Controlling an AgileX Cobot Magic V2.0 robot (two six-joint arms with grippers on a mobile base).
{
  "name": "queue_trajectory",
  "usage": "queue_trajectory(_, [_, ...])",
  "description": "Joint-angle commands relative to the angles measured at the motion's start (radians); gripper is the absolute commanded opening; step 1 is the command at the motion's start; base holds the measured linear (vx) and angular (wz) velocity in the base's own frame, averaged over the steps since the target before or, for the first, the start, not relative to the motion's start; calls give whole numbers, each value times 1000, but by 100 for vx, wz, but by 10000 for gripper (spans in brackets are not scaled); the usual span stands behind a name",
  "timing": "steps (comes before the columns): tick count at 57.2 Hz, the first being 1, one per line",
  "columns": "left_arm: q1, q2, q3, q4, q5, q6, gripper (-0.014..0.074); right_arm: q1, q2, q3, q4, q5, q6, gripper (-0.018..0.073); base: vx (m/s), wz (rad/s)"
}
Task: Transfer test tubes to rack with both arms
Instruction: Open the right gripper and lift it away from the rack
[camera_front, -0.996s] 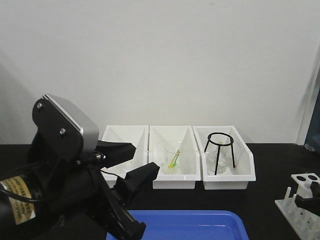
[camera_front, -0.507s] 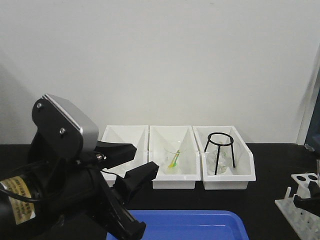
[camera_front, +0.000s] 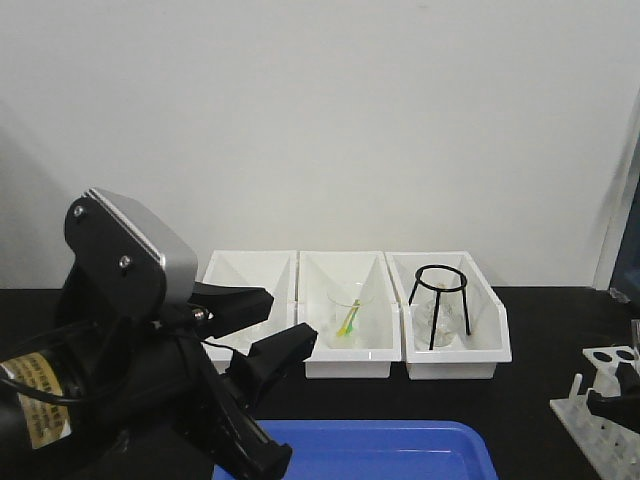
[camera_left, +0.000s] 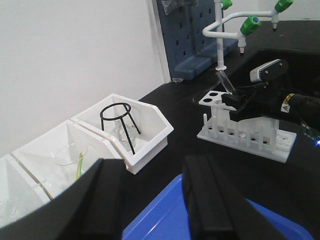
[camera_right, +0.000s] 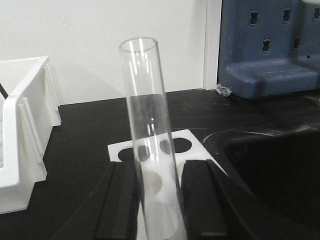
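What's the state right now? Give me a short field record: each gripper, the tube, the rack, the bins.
left gripper: open, empty, above the blue tray
right gripper: shut on the test tube
test tube: tilted slightly, open end up, over the rack's holes
rack: white, on the black bench, right of the bins
bins: three white; middle holds a beaker with a green-yellow stick, right holds a black tripod

Lab: black bench (camera_left: 200, 155), green-tipped taps (camera_left: 248, 23), pegboard (camera_right: 270, 40).
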Motion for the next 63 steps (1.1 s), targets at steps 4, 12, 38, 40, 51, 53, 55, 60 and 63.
queue_trajectory(4, [-7,-24,-29,-7,-86,-13,382,-3,-36,-20,-1,-55,-12,370,0,0])
queue_trajectory(12, [-7,-24,-29,-7,-86,-13,382,-3,-36,-20,-1,-78,-12,454,0,0])
queue_trajectory(38, [-7,-24,-29,-7,-83,-13,382,-3,-140,-20,-37,-222,-8,482,0,0])
queue_trajectory(40, [-7,-24,-29,-7,-83,-13,382,-3,-169,-20,-50,-222,-8,479,0,0])
queue_trajectory(51, [-7,-24,-29,-7,-56,-13,382,-1,-350,-20,-125,-157,81,395,0,0])
queue_trajectory(53, [-7,-24,-29,-7,-46,-13,382,-1,-391,-20,-138,-120,103,359,0,0])
queue_trajectory(55, [-7,-24,-29,-7,-33,-13,382,-1,-435,-20,-154,-74,125,316,0,0])
queue_trajectory(60, [-7,-24,-29,-7,7,-13,369,-1,-550,-20,-212,82,179,181,0,0])
queue_trajectory(63, [-7,-24,-29,-7,39,-13,337,-1,-630,-20,-263,192,219,91,0,0])
